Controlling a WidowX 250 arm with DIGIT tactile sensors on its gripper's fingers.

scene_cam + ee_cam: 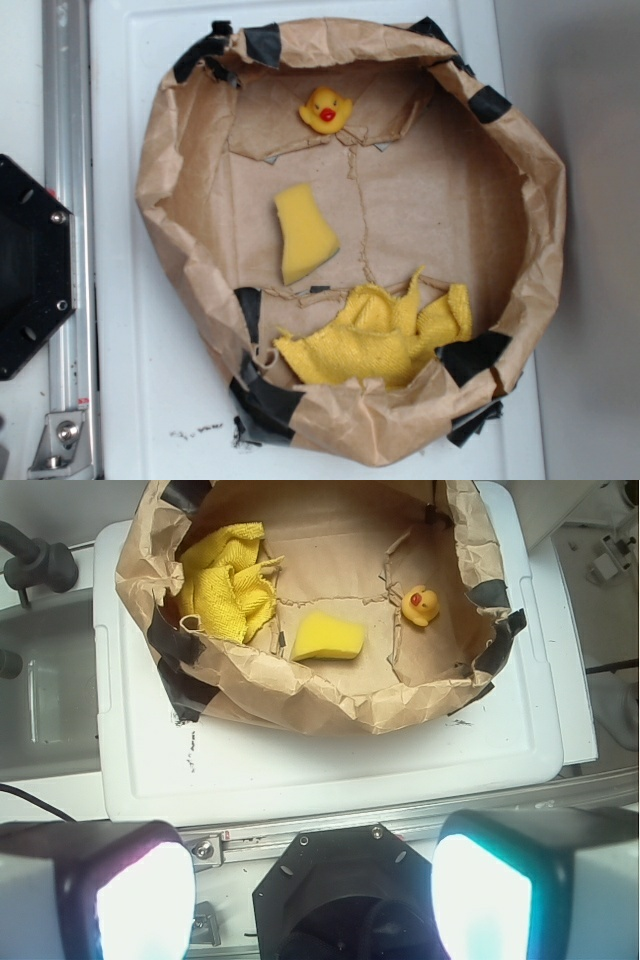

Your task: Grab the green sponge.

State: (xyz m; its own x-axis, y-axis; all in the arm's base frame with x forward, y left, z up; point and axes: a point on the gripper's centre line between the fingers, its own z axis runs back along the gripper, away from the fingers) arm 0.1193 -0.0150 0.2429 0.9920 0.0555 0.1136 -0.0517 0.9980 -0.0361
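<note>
Lying well beyond the parted jaws, green sponge (329, 639).

A white desk (330, 770) is lying ahead of the fingers, a metal rail (65, 200) is running along its near edge, and grey floor (590, 240) is showing beyond.

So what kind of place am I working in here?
Probably a lab test bench, not a real kitchen: a taped paper basin on a white top holds the sponge, a duck and a cloth, beside a metal rail.
</note>
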